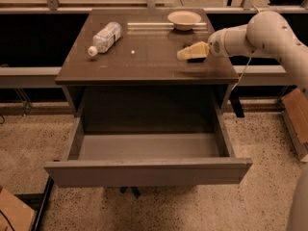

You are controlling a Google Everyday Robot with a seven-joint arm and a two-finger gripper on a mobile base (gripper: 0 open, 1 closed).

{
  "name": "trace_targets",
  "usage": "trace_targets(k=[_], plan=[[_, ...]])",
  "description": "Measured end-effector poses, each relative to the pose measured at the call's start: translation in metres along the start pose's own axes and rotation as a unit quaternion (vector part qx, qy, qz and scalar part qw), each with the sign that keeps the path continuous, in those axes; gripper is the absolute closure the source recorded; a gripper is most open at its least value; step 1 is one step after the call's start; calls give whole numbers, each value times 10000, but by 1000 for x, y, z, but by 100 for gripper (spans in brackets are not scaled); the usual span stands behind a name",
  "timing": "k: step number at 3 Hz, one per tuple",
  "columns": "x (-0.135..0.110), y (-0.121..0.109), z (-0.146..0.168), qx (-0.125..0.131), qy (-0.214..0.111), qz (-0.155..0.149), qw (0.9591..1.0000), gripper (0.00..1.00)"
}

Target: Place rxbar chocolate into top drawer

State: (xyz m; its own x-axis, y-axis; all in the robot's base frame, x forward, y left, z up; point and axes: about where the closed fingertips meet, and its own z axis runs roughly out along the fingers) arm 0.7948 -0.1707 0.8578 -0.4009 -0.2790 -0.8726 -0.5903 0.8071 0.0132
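Dark brown table (144,66) is the ref for everything below. Gripper (186,54) sits low over the table's right side, close to the right edge and approx. midway front to back, w/ its pale tip pointing left toward table centre. Can't tell whether it's apart, together or clamped on anything. Rxbar chocolate (196,59) shows only as a dark sliver on the tabletop, right under and against the gripper, mostly covered. It lies flat, not lifted. White arm (269,30) reaches in from beyond the table's right edge.

Top drawer (144,171) is pulled far out from under the table's front edge. Its grey floor shows wall to wall, and its front panel is approx. as wide as the table. Room above it is open betw. the table's front edge and the panel.

Water bottle (105,37) lies on its side at the table's back-left, cap toward the left edge, well apart from the gripper. Bowl (184,19) stands at the table's back edge, right of centre, near the gripper but not touching. Tabletop betw. bottle and gripper is open, w/ one small white speck (132,52).

Writing: the bottle has a pale label, text not legible. The bar's print is not readable either.
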Motion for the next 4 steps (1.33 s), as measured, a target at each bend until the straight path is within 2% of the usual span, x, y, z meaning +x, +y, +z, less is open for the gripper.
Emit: trace_targets(k=[1,3,4], plan=[[-1,-2,6,-49,9,13,10000,0],[17,-3,30,-266,227,226,9991,0],[22,-1,37,-301,303,232,9988,19]])
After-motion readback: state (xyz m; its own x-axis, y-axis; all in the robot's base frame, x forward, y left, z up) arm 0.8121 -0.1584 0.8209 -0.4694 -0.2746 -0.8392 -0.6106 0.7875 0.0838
